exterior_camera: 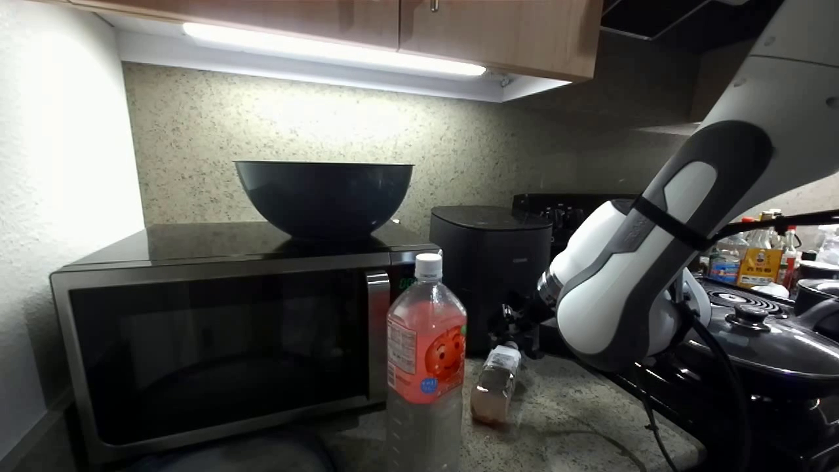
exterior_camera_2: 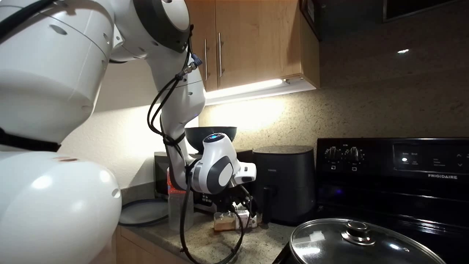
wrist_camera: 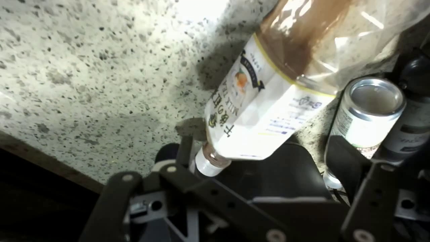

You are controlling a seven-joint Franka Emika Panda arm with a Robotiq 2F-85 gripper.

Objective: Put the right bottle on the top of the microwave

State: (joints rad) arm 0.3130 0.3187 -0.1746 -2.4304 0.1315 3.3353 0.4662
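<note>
gripper [wrist_camera: 263, 153] wide open, no grip on anything; small bottle [exterior_camera: 496, 385] lies on its side on the counter [wrist_camera: 117, 84], capped end toward the gripper, contact unclear. my read: set up for the grasp, nothing else done. left: grip, lift, set on top of the microwave [exterior_camera: 223, 347], where the dark bowl [exterior_camera: 324, 196] sits. bottle may need uprighting.
</note>
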